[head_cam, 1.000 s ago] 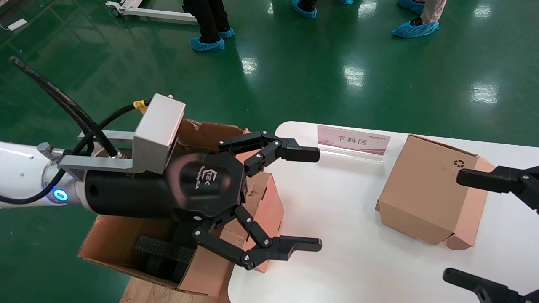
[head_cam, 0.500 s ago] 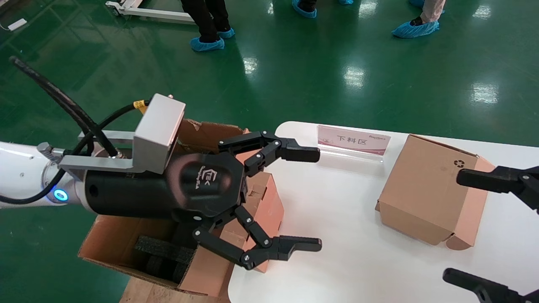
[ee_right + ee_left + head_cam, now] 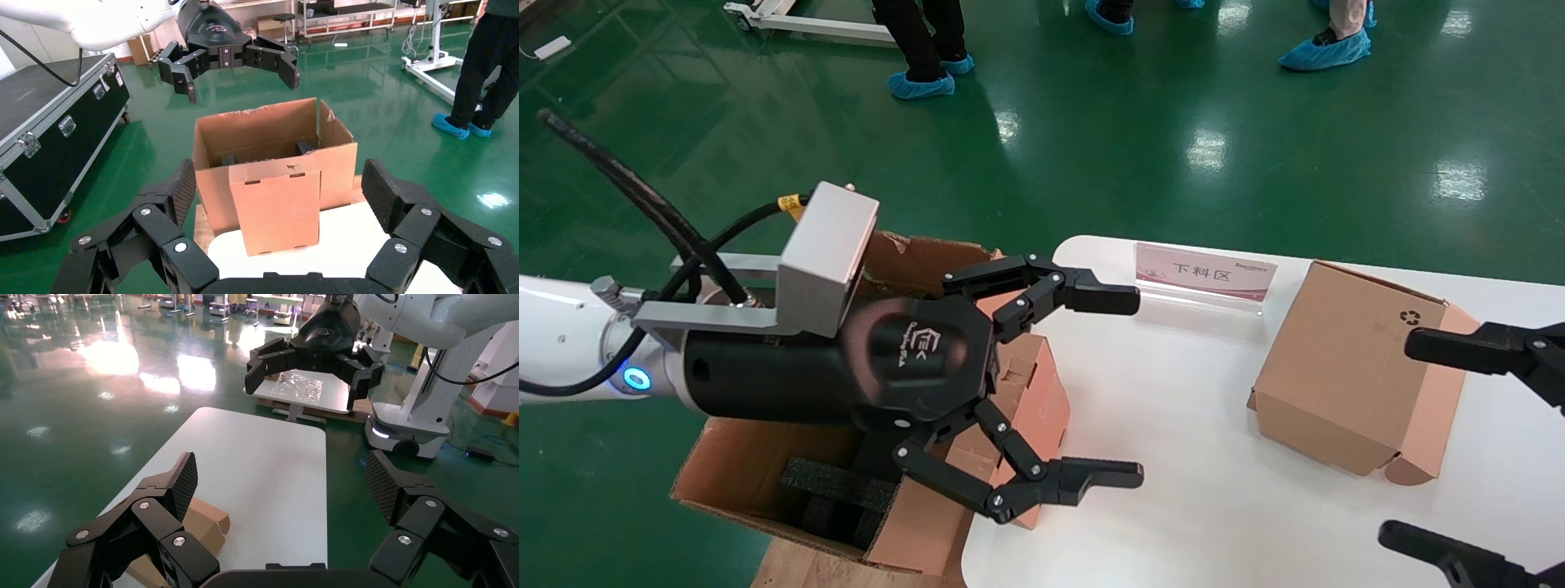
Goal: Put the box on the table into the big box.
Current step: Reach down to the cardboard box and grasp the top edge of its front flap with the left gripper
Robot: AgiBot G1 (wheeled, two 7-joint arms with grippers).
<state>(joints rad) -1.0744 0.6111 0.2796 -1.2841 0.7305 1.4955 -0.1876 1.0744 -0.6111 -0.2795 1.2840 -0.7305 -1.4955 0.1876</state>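
Note:
The box (image 3: 1044, 396) is small, plain and brown. It stands upright at the table's left edge, against the big box, and its tuck-tab slots face the right wrist view (image 3: 275, 208). The big box (image 3: 733, 461) stands off the table on the left, with black foam (image 3: 838, 482) inside; the right wrist view shows it too (image 3: 263, 125). My left gripper (image 3: 1138, 385) is open and empty. It hovers over the table's left part, just right of the box and above it. My right gripper (image 3: 1397, 437) is open and empty at the table's right end.
A mid-sized cardboard box with a recycling symbol (image 3: 1344, 367) lies on the white table (image 3: 1173, 441) near my right gripper. A pink sign (image 3: 1204, 272) stands at the table's far edge. People in blue shoe covers stand on the green floor behind. A black case (image 3: 55, 135) stands left of the big box in the right wrist view.

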